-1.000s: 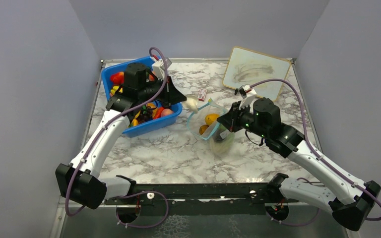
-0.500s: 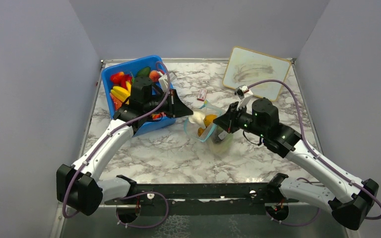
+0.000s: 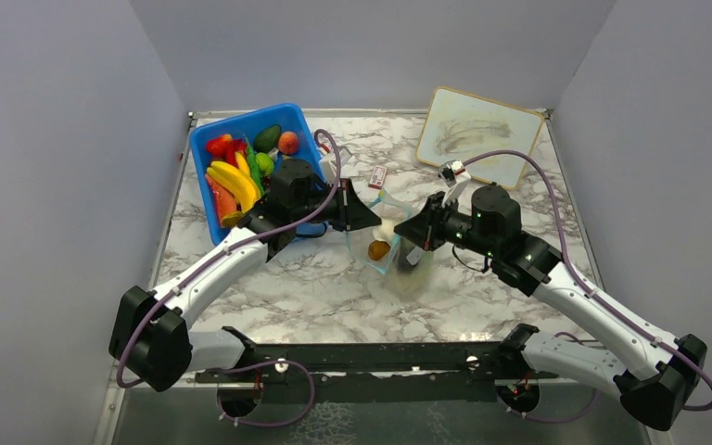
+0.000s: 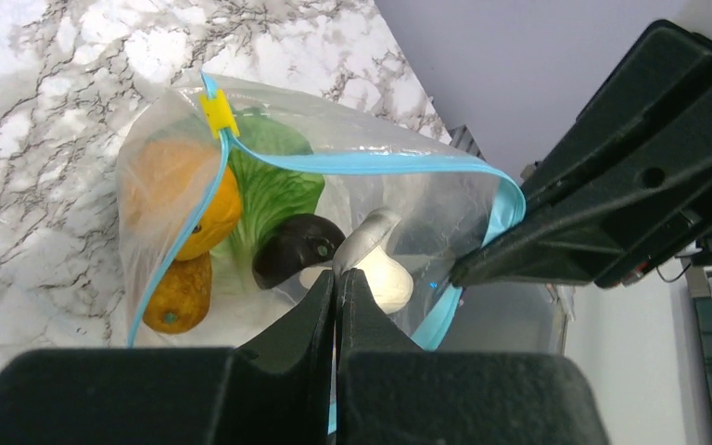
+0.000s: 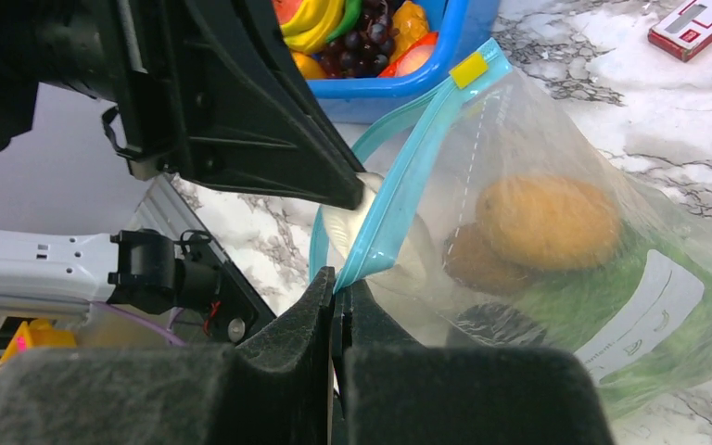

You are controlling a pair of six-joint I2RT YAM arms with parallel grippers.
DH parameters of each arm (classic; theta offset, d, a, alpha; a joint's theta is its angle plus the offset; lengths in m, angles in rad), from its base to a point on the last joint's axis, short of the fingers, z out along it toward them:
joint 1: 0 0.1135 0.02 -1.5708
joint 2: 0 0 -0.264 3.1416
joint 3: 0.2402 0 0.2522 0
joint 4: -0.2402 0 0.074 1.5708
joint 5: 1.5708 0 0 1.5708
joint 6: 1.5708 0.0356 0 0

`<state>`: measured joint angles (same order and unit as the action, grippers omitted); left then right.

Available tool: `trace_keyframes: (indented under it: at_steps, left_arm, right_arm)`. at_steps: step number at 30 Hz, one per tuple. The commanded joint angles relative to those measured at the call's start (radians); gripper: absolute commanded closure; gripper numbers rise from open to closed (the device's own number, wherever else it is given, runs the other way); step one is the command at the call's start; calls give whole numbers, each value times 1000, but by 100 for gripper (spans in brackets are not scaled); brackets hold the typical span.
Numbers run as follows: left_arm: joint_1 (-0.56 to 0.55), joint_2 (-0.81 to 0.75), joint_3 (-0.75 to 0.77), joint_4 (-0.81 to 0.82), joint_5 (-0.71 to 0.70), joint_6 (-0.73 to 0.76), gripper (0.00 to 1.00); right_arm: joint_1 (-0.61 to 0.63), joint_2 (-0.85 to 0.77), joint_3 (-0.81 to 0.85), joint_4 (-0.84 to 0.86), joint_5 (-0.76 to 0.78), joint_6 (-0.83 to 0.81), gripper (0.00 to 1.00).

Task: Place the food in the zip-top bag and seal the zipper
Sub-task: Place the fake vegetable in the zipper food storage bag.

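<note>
Zip-top bag [image 3: 395, 272] sits open mid-table between both arms, near the blue bin [image 3: 200, 185]. Left wrist: left gripper [image 4: 336, 278] pinches a white toy piece [image 4: 382, 280] inside the mouth — lettuce [image 4: 273, 185], eggplant [image 4: 295, 250] and orange rounds [image 4: 206, 211] alongside. Right wrist: right gripper [image 5: 336, 284] is clamped on the zipper [image 5: 400, 182] — holding the mouth up.

Clear floppy plastic bag [image 4: 403, 199], its light-blue zipper strip [image 4: 371, 164] gaping open, holds a leafy green lettuce [image 4: 273, 181], two orange-brown round pieces [image 4: 211, 211], a dark purple eggplant [image 4: 295, 250] and a white piece [image 4: 385, 283] at the mouth
</note>
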<state>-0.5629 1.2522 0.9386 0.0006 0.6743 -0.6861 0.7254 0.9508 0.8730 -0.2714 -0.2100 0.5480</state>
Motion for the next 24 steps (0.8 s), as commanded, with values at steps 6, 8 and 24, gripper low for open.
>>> trace_keyframes:
  at_steps: [6, 8, 24]
  left_arm:
    - [-110, 57, -58, 230, -153, -121, 100]
    - [-130, 87, -54, 246, -158, -127, 100]
    - [-204, 38, -45, 183, -422, -36, 100]
  right_arm:
    - [-1, 3, -5, 96, -54, 24, 99]
    - [-2, 3, -3, 95, -53, 20, 99]
    - [-1, -15, -21, 100, -41, 20, 99]
